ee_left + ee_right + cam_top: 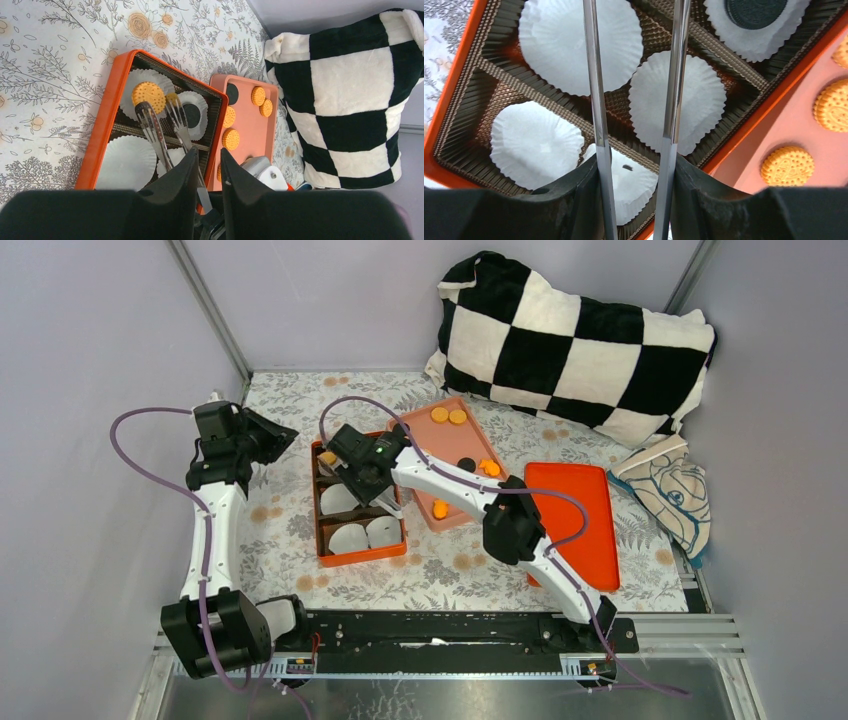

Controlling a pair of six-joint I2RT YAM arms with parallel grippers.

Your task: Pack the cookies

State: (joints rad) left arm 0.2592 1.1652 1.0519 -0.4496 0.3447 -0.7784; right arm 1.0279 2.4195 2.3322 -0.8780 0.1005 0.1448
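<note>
Cloth (280,540), flower-printed, between grey walls (90,360); right hand (635,167) grips tongs (594,100), left hand (208,160) barely open.

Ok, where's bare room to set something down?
Bare tablecloth left of the orange box and along its near side; the orange lid is bare too. Crowded over the box and pink tray, where the right gripper holds tongs.

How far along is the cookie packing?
Done: one golden cookie and one black cookie sit in paper cups in the orange box. In hand: right pincer holds tongs over the box. Remaining: several cookies on the pink tray; four cups empty.
</note>
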